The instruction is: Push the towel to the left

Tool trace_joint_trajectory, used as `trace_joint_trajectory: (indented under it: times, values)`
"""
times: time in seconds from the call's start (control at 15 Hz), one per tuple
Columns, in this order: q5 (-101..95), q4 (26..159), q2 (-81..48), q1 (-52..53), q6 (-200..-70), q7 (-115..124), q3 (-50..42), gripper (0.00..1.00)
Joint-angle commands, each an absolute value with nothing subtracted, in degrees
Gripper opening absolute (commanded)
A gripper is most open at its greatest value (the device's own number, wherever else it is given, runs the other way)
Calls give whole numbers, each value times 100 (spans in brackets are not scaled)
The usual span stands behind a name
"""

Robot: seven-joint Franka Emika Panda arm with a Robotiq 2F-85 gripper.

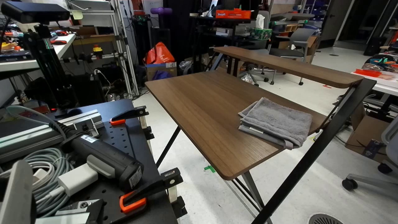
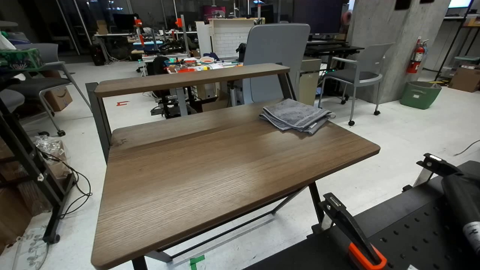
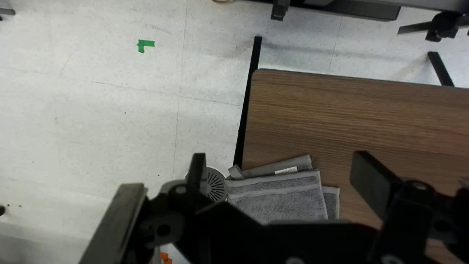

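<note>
Towel point(image 1: 275, 121) lies on the tabletop point(image 1: 208, 99), apart from the widely spread end effector point(image 3: 284, 176).

The robot's gripper point(image 3: 282, 168), in the wrist view, is mostly black, built from angular links point(image 3: 234, 223) around a broad, dark body point(image 3: 322, 242), partly blurred. Its two fingers point(image 3: 198, 167) carry blocky pads point(image 3: 373, 185) with flat, rectangular faces. Round, greyish screw heads point(image 3: 419, 186) and a dark circular hole point(image 3: 163, 230) mark the black. At left, one smooth, straight bar point(image 3: 113, 223) is grey.
</note>
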State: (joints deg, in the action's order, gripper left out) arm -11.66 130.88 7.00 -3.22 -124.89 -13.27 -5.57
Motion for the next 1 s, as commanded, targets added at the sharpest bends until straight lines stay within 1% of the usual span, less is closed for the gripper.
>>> trace_joint_trajectory:
  times: [0.0,0.2,0.33,0.6,0.93]
  values:
    - [-1038,12758,-285,-250,-13101,-822,-380,100]
    - [-1363,12477,-1118,-268,-14053,-159,-371,100]
    - [-1325,12128,-1647,-292,-14360,-57,-451,100]
    - [-923,11493,-2460,-464,-14583,-384,-442,100]
    - [-481,10819,-3161,-542,-14594,-361,-341,100]
